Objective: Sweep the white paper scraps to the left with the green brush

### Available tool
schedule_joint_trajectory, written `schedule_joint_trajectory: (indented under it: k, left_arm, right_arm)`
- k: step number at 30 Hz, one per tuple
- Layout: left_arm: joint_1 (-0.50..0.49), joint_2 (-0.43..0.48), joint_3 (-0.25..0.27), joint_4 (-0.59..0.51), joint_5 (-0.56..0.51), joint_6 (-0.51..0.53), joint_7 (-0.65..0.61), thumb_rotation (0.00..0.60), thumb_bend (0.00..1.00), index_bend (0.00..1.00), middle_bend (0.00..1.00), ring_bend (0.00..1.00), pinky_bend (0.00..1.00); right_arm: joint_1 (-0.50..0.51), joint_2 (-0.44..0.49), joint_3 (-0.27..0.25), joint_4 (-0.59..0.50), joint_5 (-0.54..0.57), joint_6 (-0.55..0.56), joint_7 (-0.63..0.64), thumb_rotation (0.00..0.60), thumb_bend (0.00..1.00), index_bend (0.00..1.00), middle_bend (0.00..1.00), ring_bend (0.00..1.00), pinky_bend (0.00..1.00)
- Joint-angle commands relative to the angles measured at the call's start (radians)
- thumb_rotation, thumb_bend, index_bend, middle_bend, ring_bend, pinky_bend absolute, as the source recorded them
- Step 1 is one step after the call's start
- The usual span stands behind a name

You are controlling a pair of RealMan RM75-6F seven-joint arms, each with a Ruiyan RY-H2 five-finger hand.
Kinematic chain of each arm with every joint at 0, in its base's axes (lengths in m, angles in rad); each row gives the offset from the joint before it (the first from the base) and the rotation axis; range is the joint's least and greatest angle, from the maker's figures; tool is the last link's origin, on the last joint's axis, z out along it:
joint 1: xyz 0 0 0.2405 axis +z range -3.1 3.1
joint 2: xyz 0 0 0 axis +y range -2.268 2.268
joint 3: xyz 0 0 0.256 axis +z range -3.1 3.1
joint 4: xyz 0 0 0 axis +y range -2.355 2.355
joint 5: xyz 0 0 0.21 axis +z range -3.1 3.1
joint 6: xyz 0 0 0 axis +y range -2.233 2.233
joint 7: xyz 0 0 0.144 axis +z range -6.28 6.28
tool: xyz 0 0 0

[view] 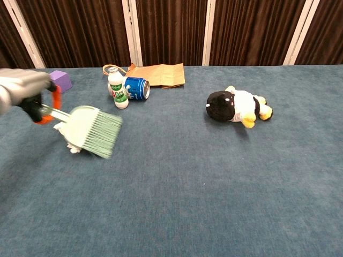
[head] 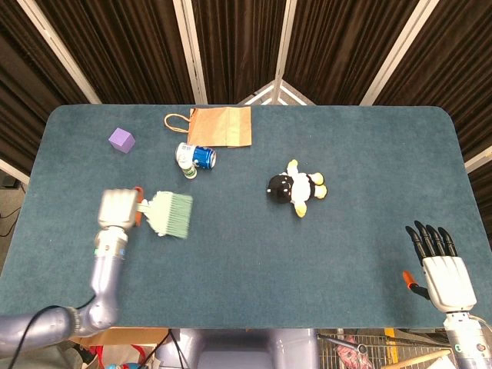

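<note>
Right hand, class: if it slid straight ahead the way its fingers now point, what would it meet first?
Probably nothing. The right hand points toward the far edge of the table, and that strip looks bare; the plush penguin lies well off to its left.

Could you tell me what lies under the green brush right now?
In the chest view, white paper scraps peek out beneath the green brush; the head view too shows only bits of them, so their number is unclear.

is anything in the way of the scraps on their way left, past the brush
Nothing visible. The left hand holds the green brush over the white paper scraps; the table left of them shows bare. The purple cube sits farther back, off that line.
</note>
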Motion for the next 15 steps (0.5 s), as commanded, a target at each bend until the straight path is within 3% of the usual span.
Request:
schedule_joint_trajectory:
  k: [1,7,10,15]
  left_arm:
    - [0.062,0.123,0.016,0.012,0.012,-0.009,-0.073,0.600,0.74,0.78,1.00,1.00,1.00]
    - [0.102,0.242,0.006,0.037,0.017,-0.042,-0.154,0.600,0.74,0.78,1.00,1.00,1.00]
    - [0.122,0.325,-0.044,0.008,0.045,-0.045,-0.260,0.600,0.74,0.78,1.00,1.00,1.00]
    - [0.121,0.354,-0.052,-0.056,0.083,-0.055,-0.303,0.600,0.74,0.78,1.00,1.00,1.00]
  right_arm:
    - [-0.001,0.000,0.000,-0.001,0.001,0.000,-0.002,0.600,0.32,0.00,0.00,0.00,0.01]
    - [0.000,0.000,-0.001,-0.004,0.004,-0.004,-0.011,0.600,0.32,0.00,0.00,0.00,0.01]
    - [0.004,-0.003,0.000,-0.006,0.003,-0.008,-0.022,0.600,0.32,0.00,0.00,0.00,0.01]
    - [0.005,-0.005,0.000,-0.007,0.005,-0.012,-0.025,0.600,0.32,0.00,0.00,0.00,0.01]
